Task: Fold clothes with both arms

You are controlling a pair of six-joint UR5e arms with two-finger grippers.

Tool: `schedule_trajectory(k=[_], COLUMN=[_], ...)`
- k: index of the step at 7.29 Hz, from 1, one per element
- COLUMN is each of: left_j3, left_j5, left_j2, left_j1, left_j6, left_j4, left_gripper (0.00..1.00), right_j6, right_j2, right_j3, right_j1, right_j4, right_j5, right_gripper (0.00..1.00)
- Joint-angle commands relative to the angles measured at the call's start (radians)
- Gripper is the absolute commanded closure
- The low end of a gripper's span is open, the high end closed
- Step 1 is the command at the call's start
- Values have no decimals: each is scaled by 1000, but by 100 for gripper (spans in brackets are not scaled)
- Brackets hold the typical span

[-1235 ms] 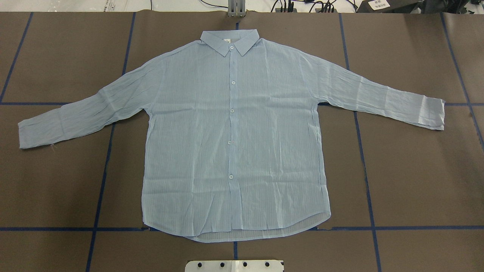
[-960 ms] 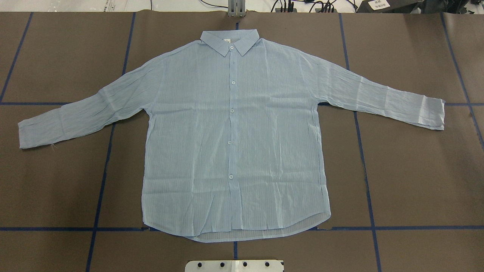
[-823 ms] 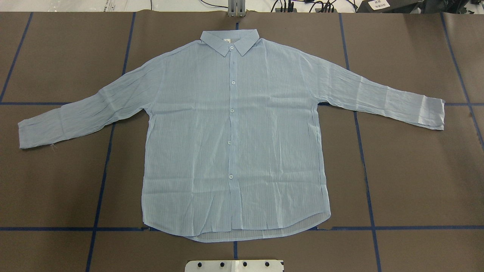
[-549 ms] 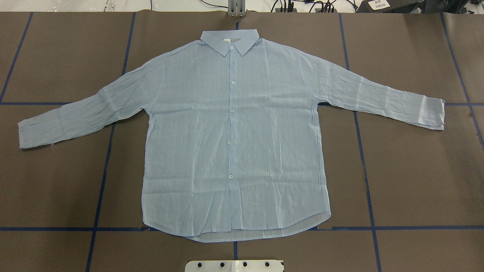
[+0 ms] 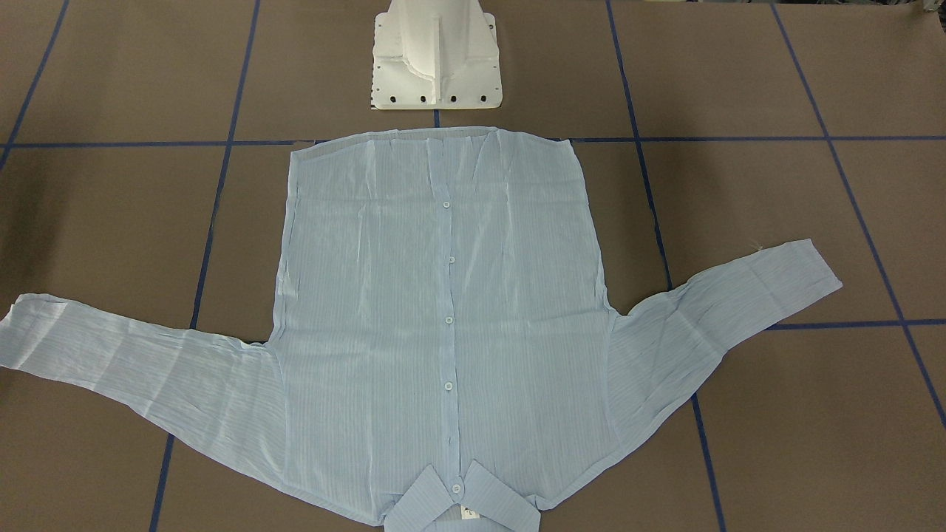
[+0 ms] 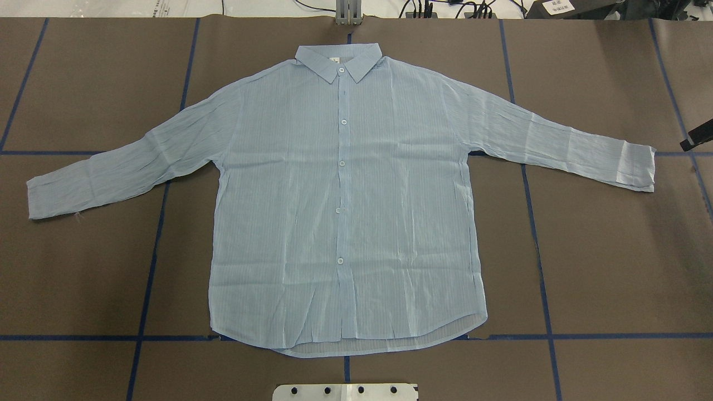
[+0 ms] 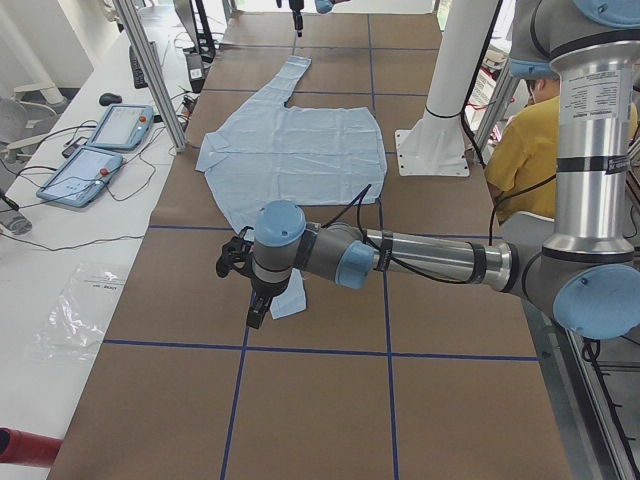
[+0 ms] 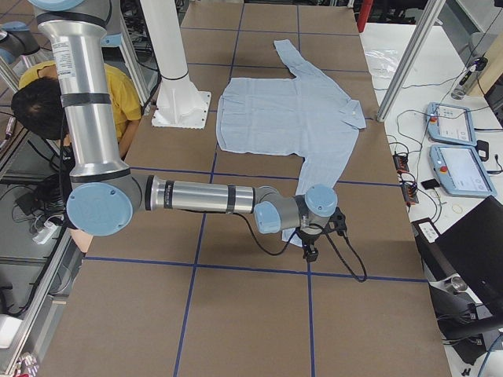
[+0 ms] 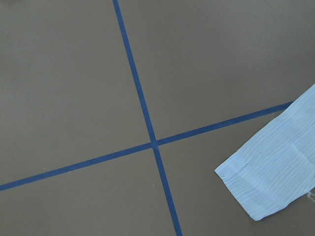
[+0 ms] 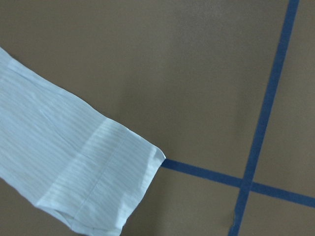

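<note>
The clothes are one pale blue striped shirt [image 6: 342, 206] lying flat and buttoned on the brown table, collar [image 6: 338, 58] at the far side, both sleeves spread out. My left gripper [image 7: 255, 318] hovers over the left sleeve's cuff [image 9: 273, 179], just beyond its end; whether it is open or shut I cannot tell. My right gripper [image 8: 309, 253] hangs above the right sleeve's cuff [image 10: 98, 187]. Only a black tip of the right gripper [image 6: 700, 135] enters the overhead view near the cuff [image 6: 638, 167]. Neither wrist view shows any fingers.
The white pedestal base [image 5: 436, 59] stands at the shirt's hem side. Blue tape lines [image 9: 147, 128] cross the table. A person in a yellow top [image 7: 520, 150] sits behind the robot. Two tablets [image 7: 100, 150] and cables lie on the white side bench.
A black part of the right gripper has come into the overhead view at its right edge. The shirt has not moved.
</note>
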Motion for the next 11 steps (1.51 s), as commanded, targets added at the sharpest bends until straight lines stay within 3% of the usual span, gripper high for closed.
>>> schedule_trajectory(k=[1, 6, 11], left_j3=[0, 0, -13], left_j5=[-8, -38, -38], left_j2=[-1, -7, -12], left_j1=[0, 2, 2], left_j6=[0, 3, 1], left_j4=[-15, -21, -21], left_gripper=[0, 0, 0], right_j6=[189, 194, 197], right_j2=[93, 155, 160], right_j3=[-144, -248, -288], right_j1=[-64, -81, -82], right_j4=[114, 122, 122], right_j5=[-30, 1, 29], right_gripper=[1, 6, 15])
